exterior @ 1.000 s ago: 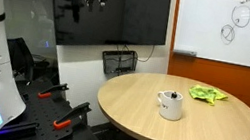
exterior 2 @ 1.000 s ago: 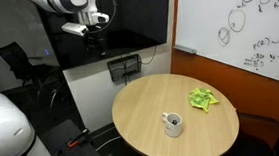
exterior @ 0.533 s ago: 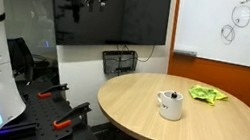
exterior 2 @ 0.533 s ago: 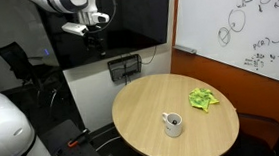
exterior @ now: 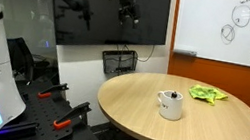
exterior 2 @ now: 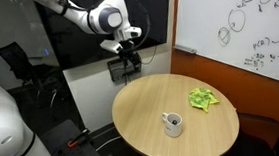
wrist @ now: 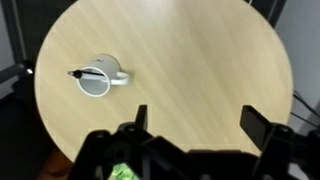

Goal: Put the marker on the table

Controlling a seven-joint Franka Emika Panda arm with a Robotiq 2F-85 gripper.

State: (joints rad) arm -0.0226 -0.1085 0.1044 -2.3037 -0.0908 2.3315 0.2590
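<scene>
Wide and empty, my end effector [wrist: 197,125] has just swung over from far away and now hangs by the edge of the counter [wrist: 200,50]. The marker [wrist: 88,73] sits in the mug [wrist: 100,82], on the left in my wrist view. I think I must grab it next.

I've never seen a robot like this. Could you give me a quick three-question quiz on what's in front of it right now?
1. True or false: the marker lies flat on the table.
2. Pick one. In the wrist view, the fingers of the gripper are: A shut on the marker; B open, holding nothing; C shut, holding nothing.
3. What colour is the crumpled cloth on the table?

Key: 1 false, the marker sits in the white mug; 2 B; 3 green.
</scene>
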